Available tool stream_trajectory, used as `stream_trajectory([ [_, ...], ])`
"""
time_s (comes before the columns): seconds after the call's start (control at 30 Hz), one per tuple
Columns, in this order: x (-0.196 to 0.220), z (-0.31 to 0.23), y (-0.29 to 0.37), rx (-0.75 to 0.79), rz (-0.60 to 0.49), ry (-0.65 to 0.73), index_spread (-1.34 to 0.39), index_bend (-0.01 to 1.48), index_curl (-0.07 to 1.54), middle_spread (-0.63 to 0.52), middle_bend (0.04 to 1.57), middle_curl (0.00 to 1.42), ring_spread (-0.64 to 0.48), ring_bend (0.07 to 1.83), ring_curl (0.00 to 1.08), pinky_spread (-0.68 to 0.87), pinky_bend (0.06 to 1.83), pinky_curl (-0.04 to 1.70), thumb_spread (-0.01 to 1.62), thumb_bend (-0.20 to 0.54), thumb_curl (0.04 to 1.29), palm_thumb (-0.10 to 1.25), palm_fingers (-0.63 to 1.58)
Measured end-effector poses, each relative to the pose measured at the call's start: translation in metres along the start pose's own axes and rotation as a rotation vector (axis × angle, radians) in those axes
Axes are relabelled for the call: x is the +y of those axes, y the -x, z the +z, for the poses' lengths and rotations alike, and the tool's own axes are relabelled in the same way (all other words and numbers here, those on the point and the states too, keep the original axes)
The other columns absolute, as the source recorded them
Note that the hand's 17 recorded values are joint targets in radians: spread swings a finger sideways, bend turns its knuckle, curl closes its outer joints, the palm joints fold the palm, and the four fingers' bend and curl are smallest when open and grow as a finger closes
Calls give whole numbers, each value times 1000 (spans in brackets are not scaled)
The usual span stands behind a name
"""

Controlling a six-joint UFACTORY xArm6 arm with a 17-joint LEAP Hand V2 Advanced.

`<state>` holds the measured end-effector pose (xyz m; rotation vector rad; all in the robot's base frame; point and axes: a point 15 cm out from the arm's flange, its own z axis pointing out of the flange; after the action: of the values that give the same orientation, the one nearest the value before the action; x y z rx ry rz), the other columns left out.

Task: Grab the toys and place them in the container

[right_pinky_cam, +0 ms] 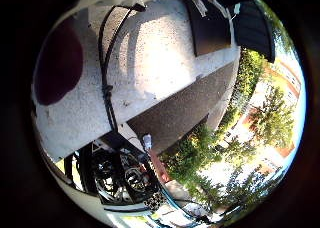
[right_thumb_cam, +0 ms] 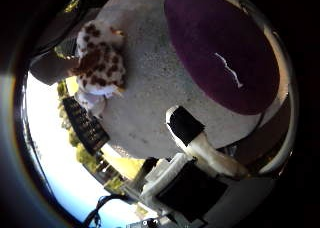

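A plush toy (right_thumb_cam: 100, 63), white with brown spots, lies on the speckled pale table (right_thumb_cam: 145, 103) near its edge. A dark purple soft-looking container (right_thumb_cam: 225, 53) sits on the same table and fills much of the thumb side view, so it is close to the palm. It also shows as a dark rounded shape (right_pinky_cam: 57, 63) in the little finger side view. My right hand (right_thumb_cam: 200, 158) hovers over the table between the two. One finger (right_thumb_cam: 186, 127), black-tipped, reaches out fairly straight with nothing in it. The hand touches neither toy nor container.
A dark flat panel (right_pinky_cam: 212, 23) lies at one end of the table. Past the table edge is a darker strip of ground (right_pinky_cam: 185, 113), then trees and buildings. A black slatted object (right_thumb_cam: 85, 125) stands off the table edge beside the toy.
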<state>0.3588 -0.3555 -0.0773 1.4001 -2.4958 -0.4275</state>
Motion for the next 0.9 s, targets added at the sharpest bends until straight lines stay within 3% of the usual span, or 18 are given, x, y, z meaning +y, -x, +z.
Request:
stream_trajectory([
  [0.1, 1, 2, 7, 23, -21, 13, 76, 135, 219, 114, 291, 418, 278, 729, 362, 434, 552, 225, 1109, -26, 312, 414, 537],
  [0.27, 8, 8, 12, 87, -57, 57, -119, 110, 151, -7, 569, 545, 179, 986, 458, 426, 824, 300, 1112, -6, 337, 516, 1026],
  [0.37, 17, 8, 14, 102, -67, 97, -224, 175, 105, -73, 763, 679, 89, 1191, 583, 404, 935, 391, 1108, 16, 377, 643, 1003],
  [0.67, 16, -23, 6, 115, -67, 88, -535, 492, 20, -180, 1008, 920, -68, 1270, 721, 296, 1339, 621, 1085, 70, 522, 959, 1056],
  [0.9, 53, -57, -20, 81, -47, 164, -702, 692, -14, -204, 1088, 1010, -116, 1311, 789, 233, 1426, 717, 1121, 47, 597, 998, 998],
])
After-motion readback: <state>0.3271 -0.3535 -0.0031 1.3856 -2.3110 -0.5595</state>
